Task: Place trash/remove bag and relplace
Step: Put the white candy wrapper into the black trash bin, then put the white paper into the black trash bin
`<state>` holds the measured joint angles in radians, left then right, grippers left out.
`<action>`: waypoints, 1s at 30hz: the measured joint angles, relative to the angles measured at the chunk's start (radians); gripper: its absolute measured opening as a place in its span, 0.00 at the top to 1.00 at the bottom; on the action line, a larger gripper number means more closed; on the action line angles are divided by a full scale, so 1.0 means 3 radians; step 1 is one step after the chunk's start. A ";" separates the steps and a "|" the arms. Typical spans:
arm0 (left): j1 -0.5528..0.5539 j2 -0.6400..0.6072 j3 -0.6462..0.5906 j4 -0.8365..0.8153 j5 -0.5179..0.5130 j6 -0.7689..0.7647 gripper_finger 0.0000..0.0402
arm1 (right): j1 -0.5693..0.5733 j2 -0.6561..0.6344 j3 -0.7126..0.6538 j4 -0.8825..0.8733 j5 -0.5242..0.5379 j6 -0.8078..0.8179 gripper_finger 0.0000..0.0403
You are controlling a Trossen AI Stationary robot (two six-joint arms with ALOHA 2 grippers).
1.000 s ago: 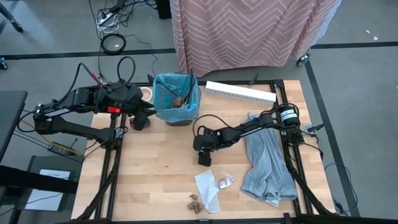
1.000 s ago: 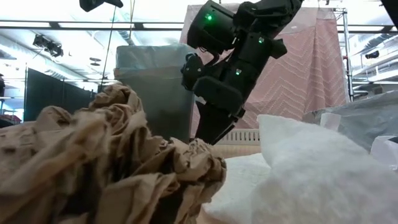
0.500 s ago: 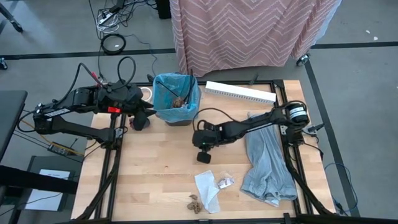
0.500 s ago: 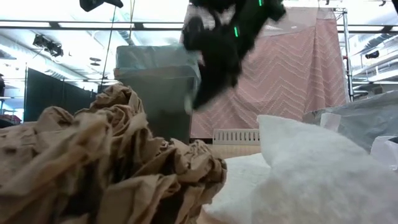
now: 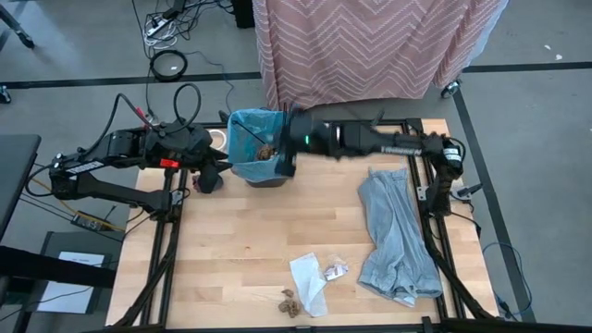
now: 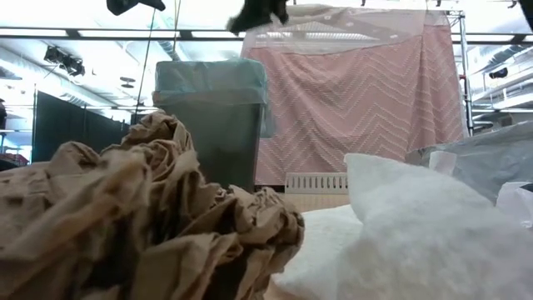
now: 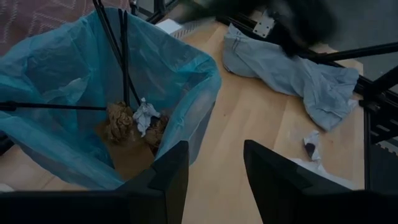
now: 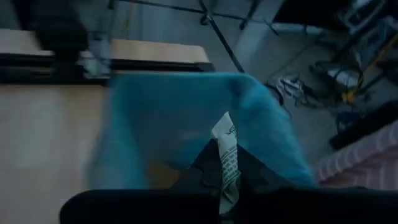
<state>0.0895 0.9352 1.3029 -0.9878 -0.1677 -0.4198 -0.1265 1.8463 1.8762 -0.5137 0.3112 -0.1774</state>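
One scrap sits clenched in the right gripper, at the bin's right rim; bag mouth just leftward. Left gripper waits released beside the bin.

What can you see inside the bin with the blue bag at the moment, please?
Inside the bin: brown crumpled lumps, a white crumpled paper and thin dark sticks leaning against the blue bag. Anything beneath that trash is covered.

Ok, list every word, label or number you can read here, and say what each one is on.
None can be read.
White paper scrap in the right gripper: dark print, too blurred to read.
Bin, grey cloth, pink drape: no text visible.
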 joint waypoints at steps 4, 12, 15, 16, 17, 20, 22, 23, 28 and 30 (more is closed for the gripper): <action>0.0000 0.0000 0.0000 0.0001 -0.0003 0.0000 0.60 | -0.0386 0.0001 -0.0002 0.0004 -0.0362 -0.0027 0.95; 0.0000 0.0000 0.0000 0.0001 -0.0146 0.0000 0.60 | -0.0679 0.0001 -0.0002 -0.0070 -0.0891 -0.0027 0.72; 0.0000 0.0000 0.0000 0.0001 -0.0163 -0.0001 0.60 | -0.0675 0.0001 -0.0002 -0.0071 -0.0913 -0.0027 0.64; 0.0000 0.0000 0.0000 0.0002 -0.0164 -0.0001 0.60 | -0.0670 0.0001 -0.0002 -0.0071 -0.0909 -0.0024 0.62; 0.0000 0.0000 0.0000 0.0003 -0.0164 -0.0002 0.60 | -0.0664 0.0001 -0.0002 -0.0071 -0.0890 -0.0005 0.60; 0.0000 0.0000 0.0000 0.0003 -0.0164 -0.0009 0.60 | -0.0622 0.0001 -0.0002 -0.0097 -0.0856 0.0039 0.55; 0.0000 0.0000 0.0000 0.0003 -0.0164 -0.0009 0.60 | -0.0551 -0.0013 -0.0002 -0.0238 -0.0954 0.0250 0.54; 0.0000 0.0000 0.0000 0.0001 -0.0164 -0.0010 0.60 | -0.0495 -0.0028 -0.0002 -0.0371 -0.1093 0.0387 0.53; 0.0000 0.0000 0.0000 -0.0002 -0.0164 -0.0022 0.60 | 0.0076 -0.0037 -0.0028 -0.1454 -0.1801 0.0694 0.53; 0.0000 0.0000 0.0000 -0.0001 -0.0164 -0.0022 0.60 | 0.0415 0.0000 -0.0170 -0.1763 -0.1872 0.0697 0.53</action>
<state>0.0895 0.9352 1.3029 -0.9882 -0.2169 -0.4263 -0.0019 1.8462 1.8252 -1.0427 -0.2506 0.0317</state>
